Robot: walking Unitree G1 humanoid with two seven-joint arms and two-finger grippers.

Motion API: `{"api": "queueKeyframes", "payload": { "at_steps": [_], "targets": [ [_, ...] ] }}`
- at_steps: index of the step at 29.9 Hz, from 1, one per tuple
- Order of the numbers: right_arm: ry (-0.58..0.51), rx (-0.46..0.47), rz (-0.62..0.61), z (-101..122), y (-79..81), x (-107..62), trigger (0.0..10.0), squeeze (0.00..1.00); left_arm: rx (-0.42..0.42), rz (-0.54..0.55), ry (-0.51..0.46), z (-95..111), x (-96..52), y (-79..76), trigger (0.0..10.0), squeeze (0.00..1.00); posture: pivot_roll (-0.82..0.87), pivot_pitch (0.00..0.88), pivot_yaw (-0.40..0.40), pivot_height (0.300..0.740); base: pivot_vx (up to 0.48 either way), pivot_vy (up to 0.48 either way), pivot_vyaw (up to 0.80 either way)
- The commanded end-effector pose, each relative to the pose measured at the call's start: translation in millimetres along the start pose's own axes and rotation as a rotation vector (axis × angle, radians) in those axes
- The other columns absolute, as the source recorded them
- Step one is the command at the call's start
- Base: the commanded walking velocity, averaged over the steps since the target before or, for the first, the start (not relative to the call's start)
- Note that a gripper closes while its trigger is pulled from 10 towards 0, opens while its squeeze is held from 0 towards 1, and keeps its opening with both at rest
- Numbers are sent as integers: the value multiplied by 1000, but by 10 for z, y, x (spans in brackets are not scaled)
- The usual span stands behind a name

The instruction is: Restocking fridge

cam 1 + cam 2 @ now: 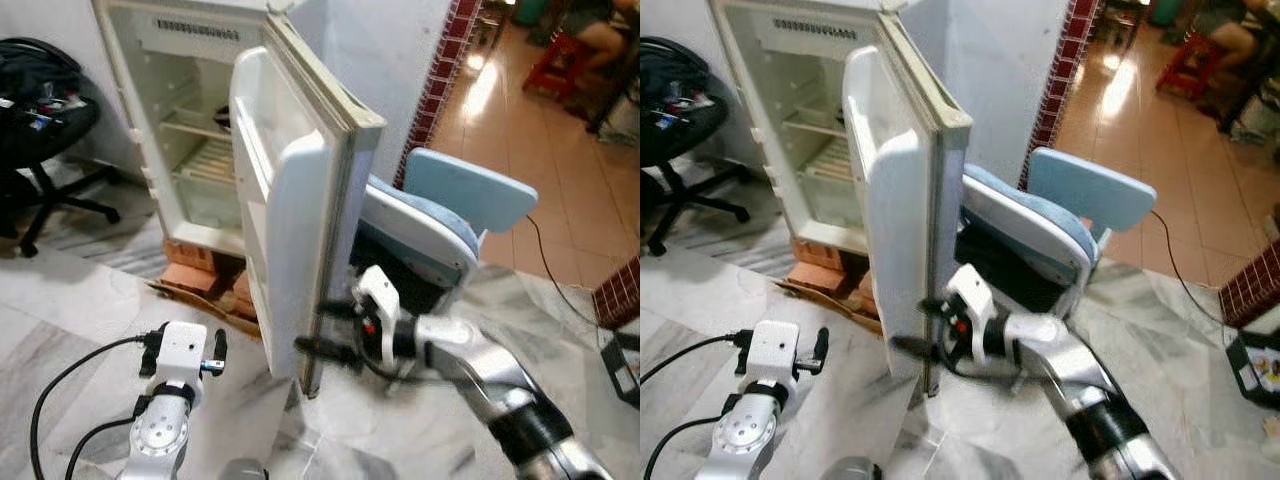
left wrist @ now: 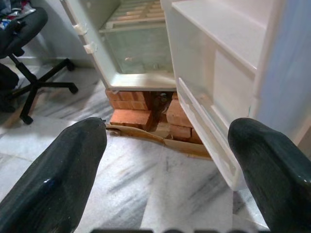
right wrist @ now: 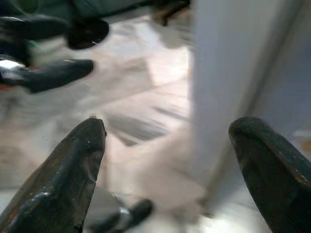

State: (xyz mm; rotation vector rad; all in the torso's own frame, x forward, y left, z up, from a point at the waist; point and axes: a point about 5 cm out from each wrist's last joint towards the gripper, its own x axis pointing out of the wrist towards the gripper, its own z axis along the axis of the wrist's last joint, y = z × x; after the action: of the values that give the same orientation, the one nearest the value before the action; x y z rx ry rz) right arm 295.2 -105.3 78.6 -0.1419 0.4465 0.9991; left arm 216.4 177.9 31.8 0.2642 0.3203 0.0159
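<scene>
Black fingers of the right end effector (image 1: 325,330) are spread, straddling the outer edge of the fridge door (image 1: 300,230) low down. The left end effector (image 1: 183,352), also released, hovers over marble floor (image 1: 60,310) facing the open fridge (image 1: 190,120), which stands on bricks (image 2: 146,114).

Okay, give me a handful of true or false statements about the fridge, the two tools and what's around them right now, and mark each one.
1. The fridge door stands open. True.
2. The fridge rests on bricks. True.
3. The right tool is down at the floor, far from the door. False: it is at the door's outer edge, near its lower end, fingers apart.
4. The left tool grips a bottle. False: it is open and holds nothing.
5. A light blue chair stands behind the door. True.
6. The door shelves are packed with food. False: those in view look bare.
</scene>
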Motion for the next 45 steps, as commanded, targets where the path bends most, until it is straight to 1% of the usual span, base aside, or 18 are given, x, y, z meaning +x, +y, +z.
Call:
{"api": "queueKeyframes", "payload": {
  "at_steps": [1, 4, 8, 10, 11, 13, 14, 16, 17, 19, 20, 23, 28, 31, 32, 35, 37, 45],
  "targets": [
    [72, -125, -161, 0, -224, -13, 10000, 0, 10, -12, -2, 14, 18, -18, 10000, 0, 176, 0, -46, 740, 0, 0, 0],
    [45, -194, -417, 226, -564, -15, 10000, 0, 13, -15, 0, 9, 20, -24, 10000, 0, 184, 0, -51, 740, 0, 0, 0],
    [-91, -169, -452, 499, -585, 52, 10000, 0, 13, -16, 1, 6, 23, -27, 10000, 0, 188, 0, -55, 740, 0, 0, 0],
    [-230, -83, -363, 670, -470, 128, 10000, 0, 12, -17, 2, 5, 26, -30, 10000, 0, 188, 0, -55, 740, 0, 0, 0],
    [-398, 23, -164, 860, -240, 203, 10000, 0, 11, -20, 1, 6, 29, -36, 10000, 0, 187, 0, -55, 740, 0, 0, 0],
    [-456, 55, -87, 926, -150, 214, 10000, 0, 11, -21, 1, 6, 29, -38, 10000, 0, 187, 0, -55, 740, 0, 0, 0],
    [-607, 133, 182, 1095, 167, 163, 10000, 0, 11, -25, -1, 7, 29, -45, 10000, 0, 185, 0, -54, 740, 0, 0, 0],
    [-607, 133, 182, 1095, 167, 163, 10000, 0, 11, -25, -1, 7, 29, -45, 10000, 0, 185, 0, -54, 740, 0, 0, 0],
    [-665, 147, 367, 1149, 417, 104, 10000, 0, 12, -30, -1, 8, 31, -52, 10000, 0, 180, 0, -52, 740, 0, 0, 0],
    [-661, 135, 405, 1126, 499, 104, 10000, 0, 12, -32, -2, 8, 33, -55, 10000, 0, 179, 0, -52, 740, 0, 0, 0],
    [-642, 115, 383, 1071, 518, 143, 10000, 0, 13, -34, -2, 9, 37, -60, 10000, 0, 176, 0, -51, 740, 0, 0, 0],
    [-529, 105, 156, 777, 343, 283, 10000, 0, 12, -34, -9, 25, 51, -67, 10000, 0, 175, 0, -51, 740, 0, 0, 0],
    [-487, 93, -117, 549, 125, 244, 10000, 0, 0, -6, -41, 108, 82, -21, 10000, 0, 166, 0, -53, 740, 0, 0, 0],
    [-493, 91, -261, 466, 61, 109, 10000, 0, -2, 29, -87, 227, 106, 39, 10000, 0, 163, 0, -55, 740, 0, 274, 0],
    [-507, 107, -363, 417, 14, 31, 10000, 0, -6, 54, -120, 303, 120, 74, 10000, 0, 164, 0, -54, 740, 0, 472, 0],
    [-515, 121, -415, 392, -13, -29, 10000, 0, -10, 71, -142, 343, 129, 85, 10000, 0, 158, 0, -59, 740, 0, 471, 0],
    [-487, 122, -595, 224, -116, -178, 10000, 0, -55, 83, -183, 415, 146, 62, 10000, 0, 147, 0, -55, 740, 0, 448, 0],
    [-411, 168, -807, -126, -194, -345, 10000, 0, -54, 82, -225, 496, 147, 73, 10000, 0, 133, 0, -49, 740, 0, 438, 0]
  ]
}}
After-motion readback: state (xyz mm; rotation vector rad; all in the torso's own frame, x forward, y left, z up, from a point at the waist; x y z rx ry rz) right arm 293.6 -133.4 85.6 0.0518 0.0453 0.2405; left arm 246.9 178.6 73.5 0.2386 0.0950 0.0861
